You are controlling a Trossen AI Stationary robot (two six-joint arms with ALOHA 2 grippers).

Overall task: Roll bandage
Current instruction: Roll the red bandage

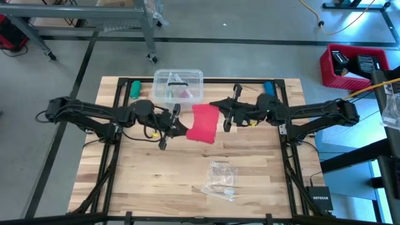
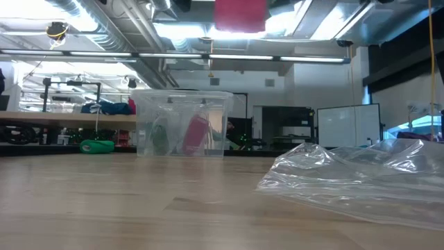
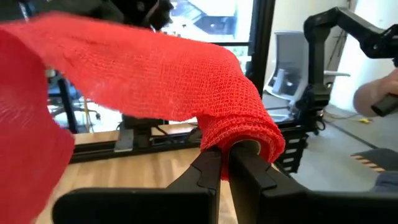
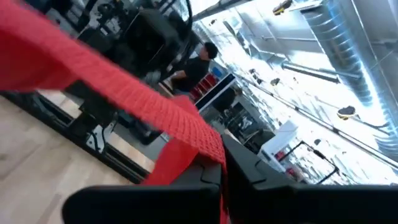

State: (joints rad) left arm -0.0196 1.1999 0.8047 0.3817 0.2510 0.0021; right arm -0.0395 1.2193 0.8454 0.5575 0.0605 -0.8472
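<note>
The bandage point(image 1: 203, 123), a red-pink strip of mesh cloth, hangs in the air over the middle of the table between my two grippers. In the low view only its lower edge point(image 2: 241, 15) shows, at the top of the picture. My left gripper point(image 3: 227, 163) comes in from the table's left and is shut on the bandage's wound-up end. My right gripper point(image 4: 221, 163) comes in from the right and is shut on the strip's other end. My left gripper pinches the bandage's wound-up end point(image 3: 242, 134) between its two fingers, several layers lapped over the fingertips point(image 3: 211, 171). The fingers lie level, coming from the table's left. The bandage is clear of the table and spreads away toward the other gripper. My right gripper pinches the strip near its end point(image 4: 202, 142) between its two fingers, which come level from the table's right. The strip runs away from the fingers, stretched, and a short tail point(image 4: 171, 165) hangs below them. Nothing of it touches the table.
A clear plastic box point(image 1: 178, 85) with small items inside stands at the far middle of the table, just behind the bandage. A crumpled clear wrapper point(image 1: 220, 180) lies on the near middle. A green object point(image 1: 134, 89) and a blue one point(image 1: 269, 87) lie at the far corners.
</note>
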